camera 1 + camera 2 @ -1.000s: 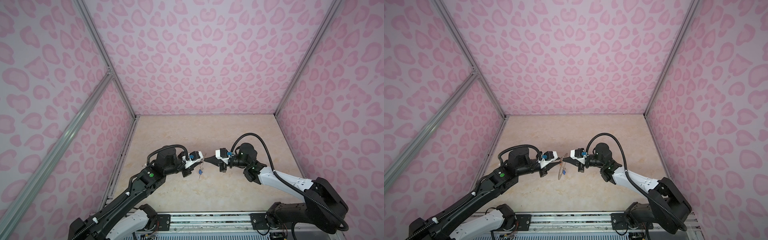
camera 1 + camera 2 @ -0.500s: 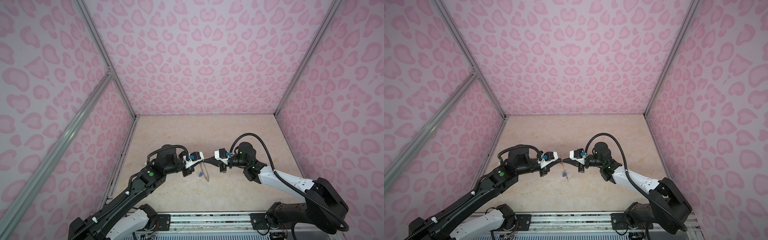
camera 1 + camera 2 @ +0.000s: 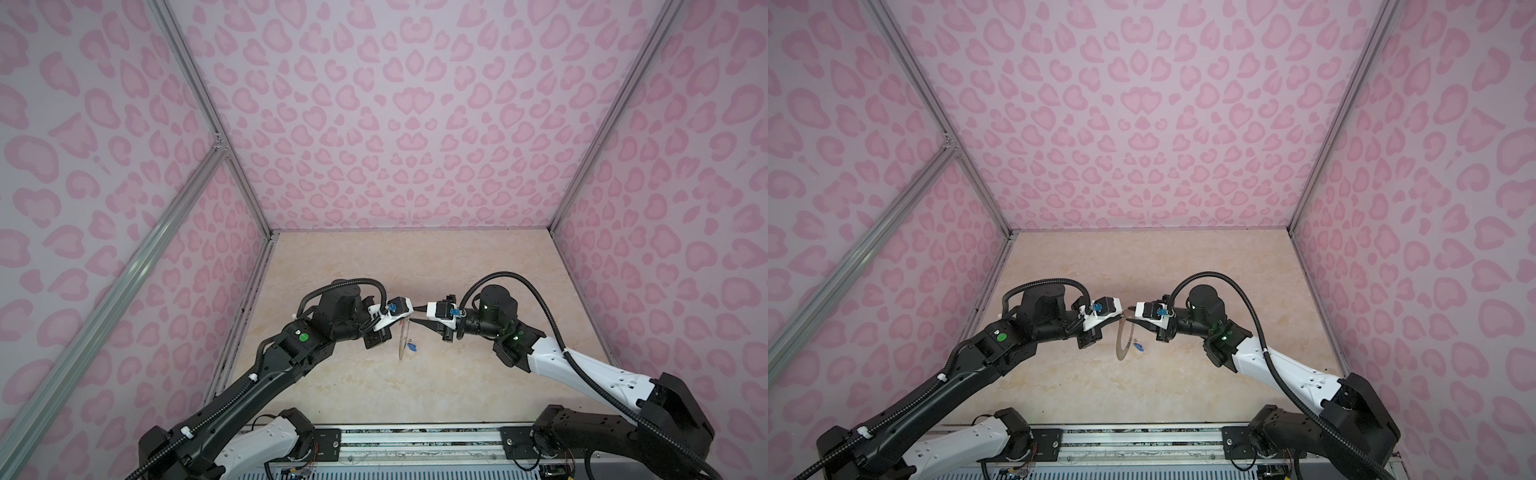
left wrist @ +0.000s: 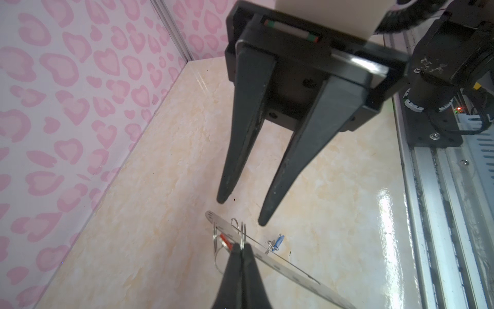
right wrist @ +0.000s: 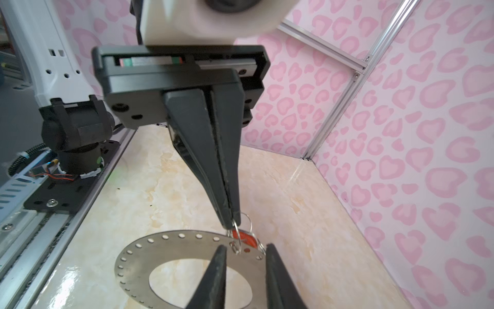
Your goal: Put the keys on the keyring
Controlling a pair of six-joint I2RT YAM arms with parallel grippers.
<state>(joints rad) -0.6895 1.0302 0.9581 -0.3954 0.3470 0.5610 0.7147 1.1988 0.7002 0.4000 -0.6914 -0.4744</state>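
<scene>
Pinching a wire loop (image 5: 236,248) on the keyring (image 5: 139,256) rim, left fingers (image 5: 230,211) closed tight; keyring hangs from them, red-tag key (image 5: 243,238) at that loop; right fingers (image 5: 217,275) parted near the rim, holding nothing

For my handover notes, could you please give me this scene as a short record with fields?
Left gripper: shut on a wire loop at the rim of the keyring
Right gripper: open, facing that loop, holding nothing
Keyring: hanging below the left gripper in both top views
Red-tagged key: by the pinched loop
Blue-tagged key: beside the keyring; attachment unclear
</scene>
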